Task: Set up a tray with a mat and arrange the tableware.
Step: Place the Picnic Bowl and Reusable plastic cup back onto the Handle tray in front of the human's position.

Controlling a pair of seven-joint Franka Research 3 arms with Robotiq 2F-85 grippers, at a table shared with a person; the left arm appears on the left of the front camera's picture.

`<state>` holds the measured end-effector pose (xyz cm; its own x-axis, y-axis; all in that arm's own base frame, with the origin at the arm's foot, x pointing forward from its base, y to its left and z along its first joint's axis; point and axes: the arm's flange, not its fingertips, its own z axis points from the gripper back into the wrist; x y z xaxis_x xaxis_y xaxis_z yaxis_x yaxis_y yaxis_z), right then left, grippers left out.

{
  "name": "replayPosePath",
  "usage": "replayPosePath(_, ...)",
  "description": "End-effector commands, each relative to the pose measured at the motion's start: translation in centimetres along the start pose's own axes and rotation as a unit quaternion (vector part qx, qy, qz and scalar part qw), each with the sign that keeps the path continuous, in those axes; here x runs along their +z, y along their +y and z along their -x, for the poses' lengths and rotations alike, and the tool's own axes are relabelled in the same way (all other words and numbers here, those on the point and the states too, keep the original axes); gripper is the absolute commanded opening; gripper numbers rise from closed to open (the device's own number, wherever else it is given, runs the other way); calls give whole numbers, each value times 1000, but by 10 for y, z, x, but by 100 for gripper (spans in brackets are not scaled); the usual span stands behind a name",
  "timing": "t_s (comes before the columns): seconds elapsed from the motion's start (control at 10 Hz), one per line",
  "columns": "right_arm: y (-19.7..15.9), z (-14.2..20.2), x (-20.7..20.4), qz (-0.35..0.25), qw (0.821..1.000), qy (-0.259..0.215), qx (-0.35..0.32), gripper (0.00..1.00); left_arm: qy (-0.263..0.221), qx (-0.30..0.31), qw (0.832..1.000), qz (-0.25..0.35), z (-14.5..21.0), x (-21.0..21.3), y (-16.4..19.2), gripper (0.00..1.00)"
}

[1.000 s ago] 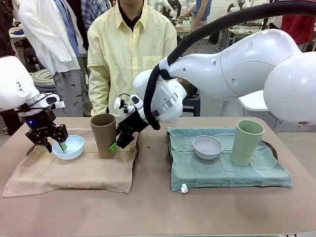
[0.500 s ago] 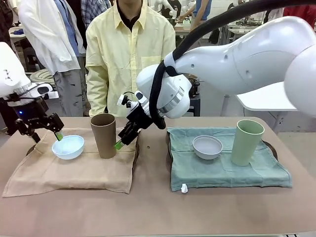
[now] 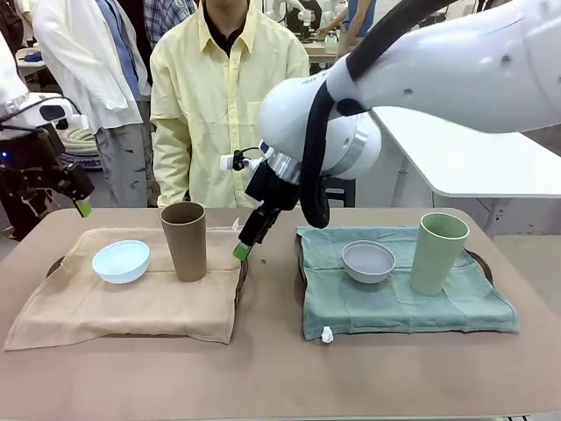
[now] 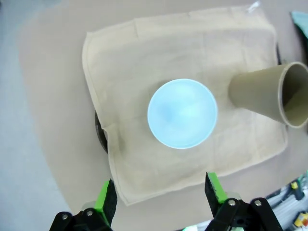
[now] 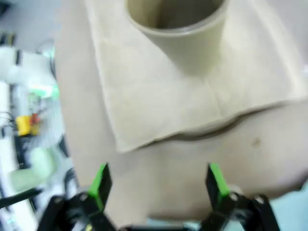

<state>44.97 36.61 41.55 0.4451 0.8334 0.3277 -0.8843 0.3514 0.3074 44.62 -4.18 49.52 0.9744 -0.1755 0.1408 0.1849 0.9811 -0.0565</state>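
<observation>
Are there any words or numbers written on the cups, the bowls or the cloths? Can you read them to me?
No readable text anywhere.
Tan-brown cup, pale green cup, light blue bowl, grey-white bowl: plain, no print.
Small white tag on the green mat: too small to read.

A light blue bowl (image 3: 121, 260) and tan-brown cup (image 3: 185, 240) sit on a plain beige mat (image 3: 131, 307). A pale grey-white bowl (image 3: 368, 260) and pale green cup (image 3: 436, 253) sit on a plain teal-green mat (image 3: 394, 303).

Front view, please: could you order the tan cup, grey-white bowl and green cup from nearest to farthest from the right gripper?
From the right gripper:
1. Tan cup, just to its left.
2. Grey-white bowl, on the green mat.
3. Green cup, far right.
</observation>
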Motion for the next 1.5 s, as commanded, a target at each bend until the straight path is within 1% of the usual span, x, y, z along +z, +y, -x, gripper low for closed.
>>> replayPosePath(0.0,17,-12,31,10,993,41,-108,100,-2,-6,1000,-29,-4,14,-24,96)
replayPosePath(0.2,42,-26,70,64,978,76,-184,100,5,-3,999,-48,-9,26,-49,96)
replayPosePath(0.4,67,-43,103,146,952,119,-242,100,11,20,999,-45,-14,43,-64,96)
replayPosePath(0.6,96,-55,132,198,931,123,-281,100,20,49,998,-42,-16,70,-68,96)
replayPosePath(0.7,100,-56,141,194,930,113,-290,100,27,54,998,-34,-18,76,-64,96)
replayPosePath(0.8,86,-39,128,179,943,103,-259,100,10,23,999,-34,-11,56,-66,96)
replayPosePath(1.4,86,-39,128,179,943,103,-259,100,10,23,999,-34,-11,56,-66,96)
